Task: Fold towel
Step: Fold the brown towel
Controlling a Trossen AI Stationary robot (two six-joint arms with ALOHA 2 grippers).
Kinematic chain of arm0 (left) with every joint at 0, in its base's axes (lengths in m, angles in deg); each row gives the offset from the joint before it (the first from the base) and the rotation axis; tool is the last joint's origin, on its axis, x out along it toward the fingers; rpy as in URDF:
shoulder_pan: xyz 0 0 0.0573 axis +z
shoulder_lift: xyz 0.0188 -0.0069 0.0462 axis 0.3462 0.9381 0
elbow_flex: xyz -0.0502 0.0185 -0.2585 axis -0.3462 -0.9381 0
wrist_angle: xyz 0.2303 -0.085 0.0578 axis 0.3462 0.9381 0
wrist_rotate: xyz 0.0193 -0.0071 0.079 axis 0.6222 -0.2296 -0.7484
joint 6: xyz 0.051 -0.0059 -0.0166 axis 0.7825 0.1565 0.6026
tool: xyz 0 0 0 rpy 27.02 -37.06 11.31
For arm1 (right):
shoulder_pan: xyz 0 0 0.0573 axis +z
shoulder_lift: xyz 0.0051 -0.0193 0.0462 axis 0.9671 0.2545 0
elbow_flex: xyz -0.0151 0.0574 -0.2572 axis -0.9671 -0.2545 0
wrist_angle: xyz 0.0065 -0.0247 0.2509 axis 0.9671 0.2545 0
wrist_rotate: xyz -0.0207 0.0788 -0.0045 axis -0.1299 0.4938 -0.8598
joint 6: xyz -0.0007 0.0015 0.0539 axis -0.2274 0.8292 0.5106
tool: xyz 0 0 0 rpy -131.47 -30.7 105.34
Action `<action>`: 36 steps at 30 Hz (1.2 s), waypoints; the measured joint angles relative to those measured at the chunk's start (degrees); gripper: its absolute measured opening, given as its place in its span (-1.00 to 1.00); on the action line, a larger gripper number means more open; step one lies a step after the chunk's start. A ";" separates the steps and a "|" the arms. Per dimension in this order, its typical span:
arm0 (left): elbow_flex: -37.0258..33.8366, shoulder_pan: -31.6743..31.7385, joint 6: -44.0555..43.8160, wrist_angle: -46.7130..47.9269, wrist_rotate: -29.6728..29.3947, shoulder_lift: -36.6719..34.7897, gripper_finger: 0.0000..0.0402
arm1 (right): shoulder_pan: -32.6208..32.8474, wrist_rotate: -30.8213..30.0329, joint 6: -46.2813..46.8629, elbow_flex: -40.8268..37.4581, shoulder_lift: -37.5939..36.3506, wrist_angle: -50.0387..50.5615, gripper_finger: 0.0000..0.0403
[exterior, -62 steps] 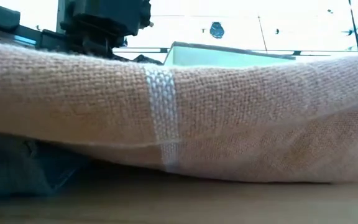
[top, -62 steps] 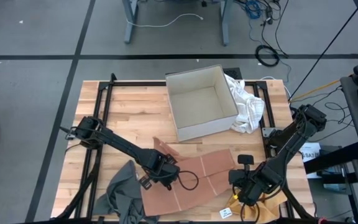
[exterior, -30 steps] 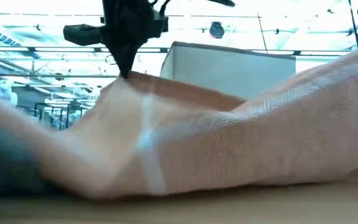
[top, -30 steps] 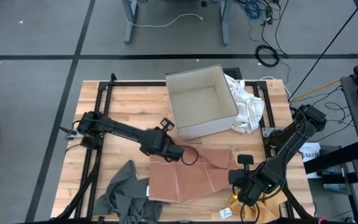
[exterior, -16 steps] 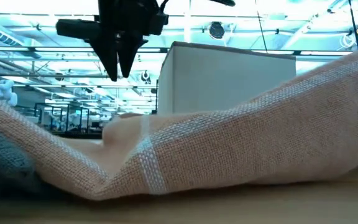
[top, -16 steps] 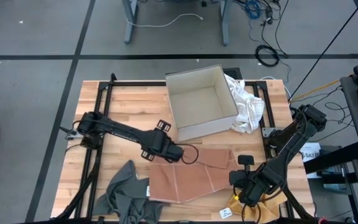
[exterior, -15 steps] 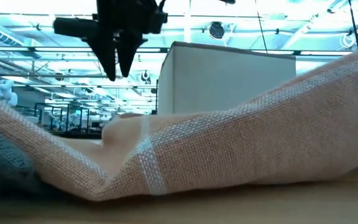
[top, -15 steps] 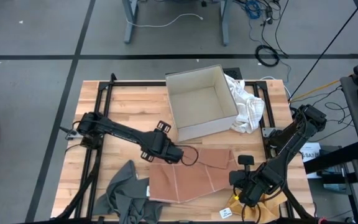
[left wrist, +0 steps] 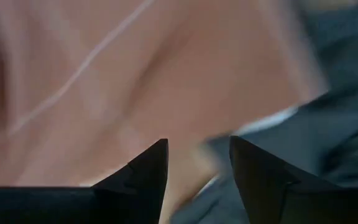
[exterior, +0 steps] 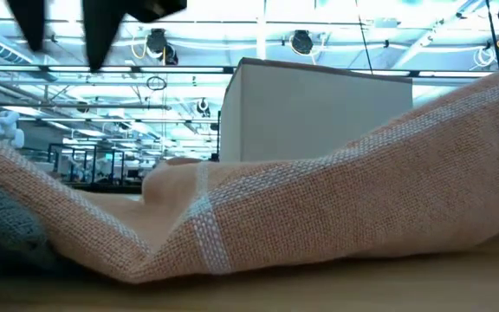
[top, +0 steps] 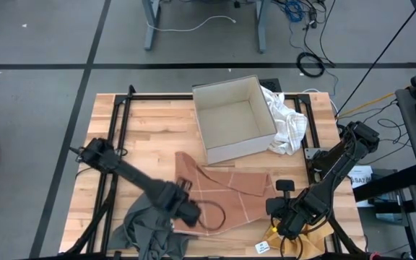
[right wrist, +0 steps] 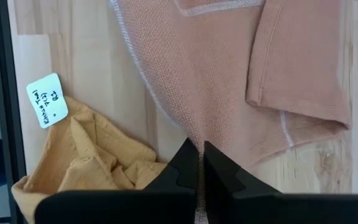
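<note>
One pink towel (top: 226,193) lies partly folded at lower centre of the table (top: 150,123) in my high view, below the white box (top: 233,119). My left claw (top: 191,212) hovers open at its lower-left edge beside a grey cloth (top: 144,230). My right claw (right wrist: 200,163) sits closed, pinching the towel's edge at lower right, near a yellow cloth (right wrist: 86,158).

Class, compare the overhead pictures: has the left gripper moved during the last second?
Yes. The left gripper has drawn back from the cardboard box toward the table's near edge, and now hangs beside the grey cloth, over the pink towel's corner.
</note>
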 joint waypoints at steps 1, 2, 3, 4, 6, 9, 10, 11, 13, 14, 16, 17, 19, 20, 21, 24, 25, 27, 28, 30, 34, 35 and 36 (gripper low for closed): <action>0.00 -1.22 -0.52 -2.11 0.83 0.00 -0.11 | 0.00 0.00 -0.25 0.00 0.00 0.00 -1.00; 0.00 -2.47 -1.05 -4.22 1.34 0.00 -0.11 | 0.00 0.00 -0.42 0.00 0.00 0.00 -1.00; 0.00 -3.54 -1.40 -6.34 1.52 0.11 -0.11 | 0.00 0.00 -0.57 0.00 0.00 0.00 -1.00; 0.00 -4.58 -1.87 -8.36 1.54 0.29 -0.11 | 0.00 0.00 -0.63 0.00 0.00 -0.01 -1.00; 0.00 -6.24 -2.95 -10.52 1.53 0.86 -0.11 | 0.00 0.00 -0.63 0.00 0.00 -0.05 -1.00; 0.00 -7.51 -5.65 -12.30 1.47 2.28 -0.11 | 0.00 -0.02 -0.63 0.00 0.00 -0.07 -1.00; 0.00 -7.67 -6.59 -12.38 1.32 2.96 -0.11 | 0.00 0.00 -0.61 0.00 0.01 -0.07 -1.00; 0.00 -7.82 -7.35 -12.45 0.48 3.78 -0.11 | 0.00 -0.10 -0.61 0.00 0.01 -0.15 -1.00; 0.00 -8.19 -8.80 -12.39 -1.31 5.72 -0.11 | 0.00 -0.13 -0.61 0.00 0.00 -0.21 -1.00; 0.00 -8.29 -8.99 -12.29 -1.50 6.56 -0.11 | 0.00 -0.13 -0.63 0.00 0.00 -0.33 -1.00; 0.00 -8.61 -9.18 -12.02 -1.98 7.86 -0.11 | 0.00 -0.25 -0.91 0.00 0.00 -0.45 -1.00; -0.02 -8.85 -9.38 -11.81 -2.74 8.23 -0.11 | 0.00 -0.43 -1.14 0.00 0.00 -0.58 -1.00; -0.02 -9.36 -10.27 -11.50 -5.92 8.50 -0.11 | 0.00 -0.50 -1.44 0.00 0.00 -0.83 -1.00; -0.02 -9.59 -10.89 -11.43 -7.14 8.50 -0.11 | 0.00 -0.52 -1.48 0.00 0.02 -0.88 -1.00; -0.02 -9.88 -11.38 -11.42 -7.54 8.50 -0.11 | 0.00 -0.52 -1.50 0.00 0.01 -0.96 -1.00; -0.02 -10.53 -11.65 -11.91 -7.60 8.52 -0.11 | 0.00 -0.73 -1.56 0.00 0.00 -1.07 -1.00; -0.02 -10.76 -11.65 -12.03 -7.60 8.52 -0.11 | 0.00 -1.16 -1.68 0.00 0.00 -1.07 -1.00; -0.02 -10.86 -11.65 -12.00 -7.58 8.69 -0.11 | 0.00 -1.39 -1.73 0.00 0.00 -1.18 -1.00; -0.02 -10.90 -11.65 -11.93 -7.44 8.86 -0.11 | 0.00 -1.44 -1.83 0.00 0.01 -1.18 -1.00; -0.52 -11.07 -11.59 -12.02 -7.43 9.26 -0.11 | 0.00 -1.66 -1.92 0.00 0.00 -1.25 -1.00; -1.66 -10.79 -11.54 -11.36 -8.73 10.66 -0.11 | 0.06 -1.70 -1.93 0.00 0.02 -1.63 -1.00; -1.67 -10.71 -11.05 -11.36 -8.84 11.03 -0.11 | 0.07 -1.70 -1.94 0.00 0.01 -1.68 -1.00; -1.68 -10.70 -10.56 -11.31 -9.04 11.39 -0.11 | 0.11 -1.72 -1.92 0.00 0.02 -1.62 -1.00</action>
